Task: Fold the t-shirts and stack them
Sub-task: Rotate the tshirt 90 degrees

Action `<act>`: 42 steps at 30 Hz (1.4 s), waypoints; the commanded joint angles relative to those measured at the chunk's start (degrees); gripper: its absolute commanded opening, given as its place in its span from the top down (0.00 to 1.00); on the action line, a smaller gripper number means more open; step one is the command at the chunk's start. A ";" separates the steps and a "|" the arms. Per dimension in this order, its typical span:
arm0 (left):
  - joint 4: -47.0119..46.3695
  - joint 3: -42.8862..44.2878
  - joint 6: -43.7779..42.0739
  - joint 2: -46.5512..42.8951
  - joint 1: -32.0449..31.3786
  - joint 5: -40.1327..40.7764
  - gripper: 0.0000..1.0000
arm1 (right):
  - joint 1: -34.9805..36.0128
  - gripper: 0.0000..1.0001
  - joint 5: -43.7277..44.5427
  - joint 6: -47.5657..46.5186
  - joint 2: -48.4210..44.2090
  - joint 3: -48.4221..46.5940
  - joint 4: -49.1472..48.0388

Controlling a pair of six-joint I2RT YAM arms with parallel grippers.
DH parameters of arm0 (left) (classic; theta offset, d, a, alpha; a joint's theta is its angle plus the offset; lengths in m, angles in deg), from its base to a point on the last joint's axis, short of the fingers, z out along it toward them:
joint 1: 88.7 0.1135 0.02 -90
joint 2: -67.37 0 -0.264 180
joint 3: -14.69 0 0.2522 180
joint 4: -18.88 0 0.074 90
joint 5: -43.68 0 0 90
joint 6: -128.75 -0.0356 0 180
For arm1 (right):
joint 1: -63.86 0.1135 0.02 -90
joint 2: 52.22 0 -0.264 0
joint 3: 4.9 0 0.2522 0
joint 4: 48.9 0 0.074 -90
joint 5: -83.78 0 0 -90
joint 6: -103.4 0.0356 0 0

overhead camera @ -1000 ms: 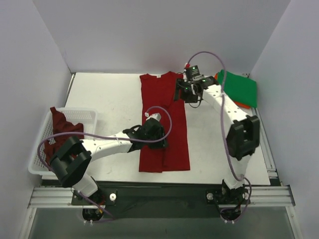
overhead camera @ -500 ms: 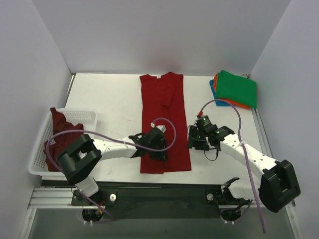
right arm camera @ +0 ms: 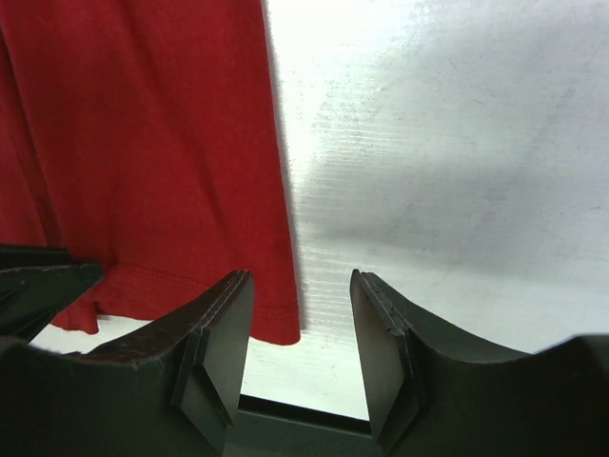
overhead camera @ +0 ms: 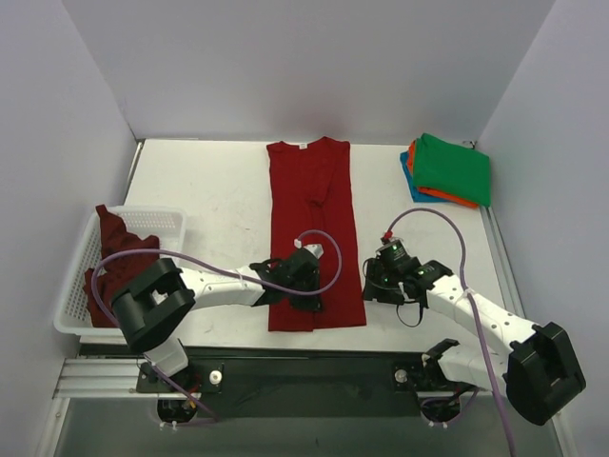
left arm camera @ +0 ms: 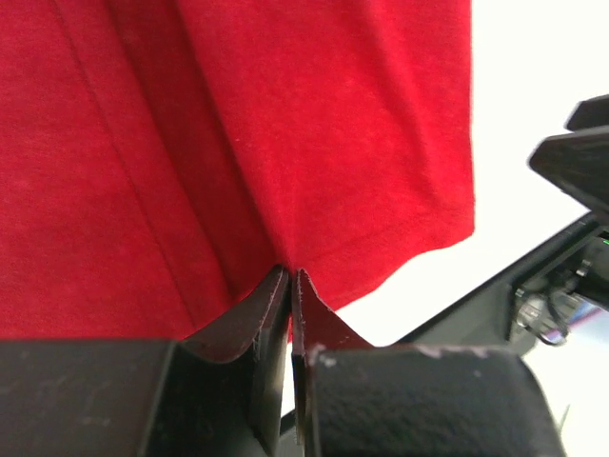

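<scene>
Fingers of the left gripper are pressed tight together with no gap, and creases in the red t-shirt run straight into their tips, so they pinch a bit of that cloth close to its bottom hem. From above, this gripper sits on the lower middle of the shirt. The right gripper is partly open and holds nothing; the shirt's right edge and lower right corner lie in the gap between its fingers, nearer the left one, with bare table under the rest. In the overhead view it is low, just beside the shirt's right side. The red t-shirt lies flat as a long narrow strip down the middle of the table, collar at the far end. At the far right corner rests a folded stack, green t-shirt on top, orange and blue edges showing beneath. A maroon t-shirt is bunched in the white basket at the left
</scene>
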 commanded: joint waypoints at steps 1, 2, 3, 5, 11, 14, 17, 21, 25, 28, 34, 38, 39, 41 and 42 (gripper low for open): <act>-3.27 0.58 1.68 -3.81 -1.04 -2.66 0.86 | 0.75 0.54 1.88 0.71 -0.05 0.87 -0.20; -3.53 0.23 2.38 -4.08 -1.22 -2.93 0.86 | 0.92 0.54 1.96 0.79 -0.14 0.87 -0.20; -4.32 -0.12 2.82 -4.34 -1.30 -2.93 0.86 | 0.93 0.54 1.97 0.88 -0.31 1.05 -0.20; -5.46 -1.18 4.57 -5.22 -1.48 -3.37 0.87 | 1.01 0.54 2.05 0.88 -0.66 1.40 -0.20; -10.31 -6.63 7.57 -7.42 -1.39 -3.29 0.90 | 1.10 0.54 2.32 1.06 -0.58 2.28 -0.55; -9.60 -7.42 7.49 -6.63 -1.48 -1.97 0.91 | 1.28 0.54 1.79 1.23 -0.14 2.63 -0.99; -10.30 -8.48 7.57 -4.88 -1.48 -1.88 0.92 | 2.33 0.55 1.18 1.76 -0.84 2.89 -0.99; -11.09 -8.92 7.84 -3.20 -1.48 -2.05 0.94 | 6.45 0.55 2.75 3.69 -3.12 3.33 -0.02; -11.01 -9.09 7.93 -3.64 -1.48 -1.44 0.94 | 13.13 0.59 8.63 6.41 -2.78 2.37 2.61; -10.39 -9.01 7.75 -4.08 -1.48 -1.26 0.94 | 17.95 0.61 12.76 8.26 -1.02 1.41 3.23; -9.95 -8.83 7.40 -3.91 -1.39 -1.44 0.94 | 24.03 0.62 18.83 10.90 5.48 -1.93 4.46; -10.04 -8.92 7.40 -3.82 -1.39 -1.62 0.94 | 25.97 0.63 21.30 11.87 8.12 -3.43 5.78; -10.04 -8.92 7.40 -3.90 -1.39 -1.79 0.94 | 26.41 0.63 21.74 12.22 8.21 -3.70 6.56; -10.04 -8.92 7.31 -3.99 -1.39 -1.88 0.94 | 27.55 0.63 22.96 12.74 8.04 -4.31 7.36; -9.95 -8.92 7.31 -4.08 -1.39 -1.79 0.94 | 27.82 0.64 23.23 12.75 8.04 -4.57 7.62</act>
